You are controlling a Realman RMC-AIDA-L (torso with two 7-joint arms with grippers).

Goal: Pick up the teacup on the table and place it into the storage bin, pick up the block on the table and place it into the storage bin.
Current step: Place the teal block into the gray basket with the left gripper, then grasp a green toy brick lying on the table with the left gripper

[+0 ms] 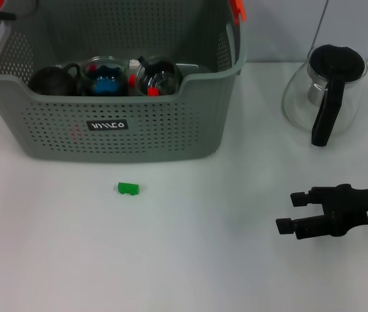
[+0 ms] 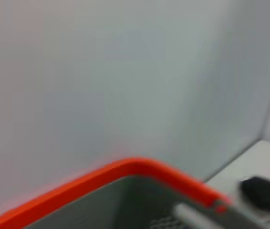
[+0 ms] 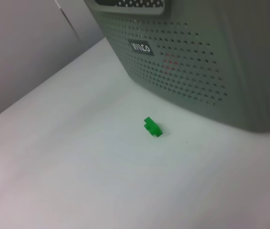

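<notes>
While glassware already sits inside the storage bin (image 1: 138, 140), your right gripper (image 1: 287, 213) hangs unclenched and empty low over the table (image 1: 190, 260), aimed toward the green block (image 1: 129, 188) lying just before the bin.

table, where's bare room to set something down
Bare stretches: left of the green block, and between the block and the right gripper. The table between storage bin and glass teapot is narrower. The bin's inside is crowded.
</notes>
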